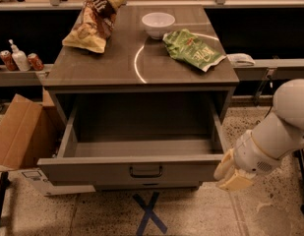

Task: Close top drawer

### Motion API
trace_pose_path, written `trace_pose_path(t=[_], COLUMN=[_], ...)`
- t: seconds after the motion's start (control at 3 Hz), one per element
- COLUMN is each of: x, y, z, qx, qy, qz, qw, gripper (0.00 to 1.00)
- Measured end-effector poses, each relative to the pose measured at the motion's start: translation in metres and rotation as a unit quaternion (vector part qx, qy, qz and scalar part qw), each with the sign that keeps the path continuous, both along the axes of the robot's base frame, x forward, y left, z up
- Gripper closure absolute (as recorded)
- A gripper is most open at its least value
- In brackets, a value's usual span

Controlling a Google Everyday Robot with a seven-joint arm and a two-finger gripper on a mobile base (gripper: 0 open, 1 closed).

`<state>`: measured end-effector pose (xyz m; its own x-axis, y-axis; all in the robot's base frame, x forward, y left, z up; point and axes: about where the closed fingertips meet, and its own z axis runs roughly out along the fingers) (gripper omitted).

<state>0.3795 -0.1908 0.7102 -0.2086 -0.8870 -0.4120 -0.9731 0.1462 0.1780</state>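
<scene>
Camera view: the top drawer stands open, drawn well out from the cabinet toward the camera. Its flat grey-brown front panel is the nearest part of the furniture. A small dark bar handle sits at the centre of that panel. A thin strip of a lower front shows just under the drawer.

The tool, cream coloured, hangs just beside the drawer's right front corner, level with the front panel and very close to its end. Contact with the panel cannot be confirmed, and I cannot tell whether the tool is released or clenched. The white arm rises from it, up and away to the right of the drawer.

Above and behind the drawer lies the counter, carrying 3 things:
- a brown snack bag over the drawer's left side
- a white bowl above its middle, near the far edge
- a green chip bag over its right side, just beside the bowl

Left of the drawer an open cardboard box rests on the floor. Farther back on that side, 2 red cans flank a white pump bottle on a low shelf. On the floor just in front of the drawer a blue tape X is stuck down, below the handle.
</scene>
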Motion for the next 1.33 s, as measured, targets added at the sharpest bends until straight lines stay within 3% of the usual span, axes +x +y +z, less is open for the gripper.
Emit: trace_pose_path(t=[0.33,0.67,1.0,1.33], x=[-0.003,0.001,0.035,0.039], y=[0.005,0.011,0.019,0.017], z=[-0.041,-0.083,-0.114,-0.117], qx=[-0.037,-0.055,-0.047,-0.048], qy=[0.014,0.026,-0.003,-0.006], qz=[0.001,-0.017,-0.061,-0.062], qw=[0.9992,0.9980,0.9970,0.9969], gripper=[0.89,1.00,1.00,1.00])
